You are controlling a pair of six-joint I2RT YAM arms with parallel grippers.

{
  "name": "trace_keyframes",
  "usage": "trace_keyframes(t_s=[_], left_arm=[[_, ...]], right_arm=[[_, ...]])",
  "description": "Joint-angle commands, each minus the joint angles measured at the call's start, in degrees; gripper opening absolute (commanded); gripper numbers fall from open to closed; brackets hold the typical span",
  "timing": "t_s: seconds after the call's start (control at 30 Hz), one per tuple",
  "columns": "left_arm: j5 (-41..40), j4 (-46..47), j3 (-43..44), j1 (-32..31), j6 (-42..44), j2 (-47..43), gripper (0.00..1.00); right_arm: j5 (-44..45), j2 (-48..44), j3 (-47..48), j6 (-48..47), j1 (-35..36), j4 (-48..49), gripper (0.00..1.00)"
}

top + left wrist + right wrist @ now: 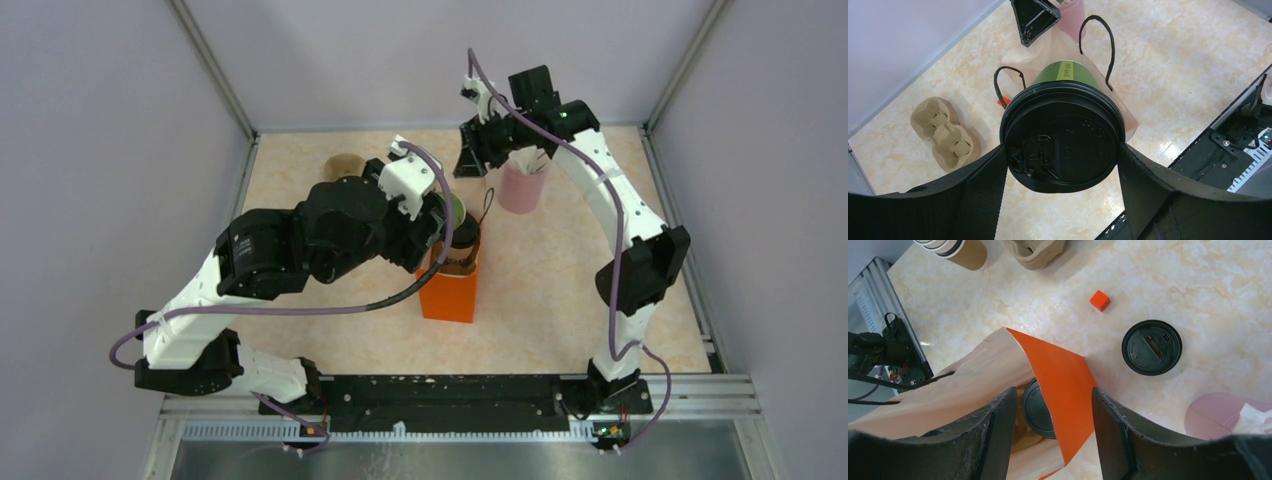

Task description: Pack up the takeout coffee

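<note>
L arm reaches in high from orange bag's left, elbow bent. L gripper clamps takeout coffee by lid rim, over bag mouth. R arm arches to bag's far side. R gripper straddles bag rim (pinching or not: can't tell).

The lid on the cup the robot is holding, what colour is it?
Black. The left wrist view shows the lid best, on top of the coffee cup.
</note>
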Motion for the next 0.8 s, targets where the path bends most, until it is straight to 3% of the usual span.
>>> trace_keyframes(t_s=[0.0, 0.2, 0.33, 0.47, 0.53, 0.63, 0.77], left_arm=[[-0.07, 0.34, 0.29, 0.34, 0.39, -1.3, 0.7], [-0.04, 0.77, 0.31, 0.34, 0.32, -2.02, 0.7], [0.12, 0.88, 0.07, 0.34, 0.87, -1.83, 0.7], [-1.32, 1.46, -1.05, 0.54, 1.92, -1.71, 0.69], [-2.11, 2.72, -2.58, 2.36, 2.69, -1.94, 0.69], [4.4, 5.06, -1.79, 9.82, 4.14, -0.99, 0.68], [10.27, 8.49, -1.59, 14.34, 6.25, -0.42, 0.66]], right_arm=[[0.8, 0.18, 2.1, -3.06, 0.65, -0.86, 0.54], [2.11, -0.45, -0.34, -4.78, 1.9, -1.7, 0.44], [5.73, -1.05, -0.55, -3.83, 1.88, -1.5, 0.16], [7.8, -3.34, -1.05, 0.13, 1.92, 0.26, 0.0], [8.62, -5.47, -3.52, 4.29, 1.92, 3.39, 0.0], [8.11, -10.74, -10.04, 13.77, 1.88, 10.63, 0.0], [17.62, -23.57, -25.13, 22.86, 3.13, 21.47, 0.0]])
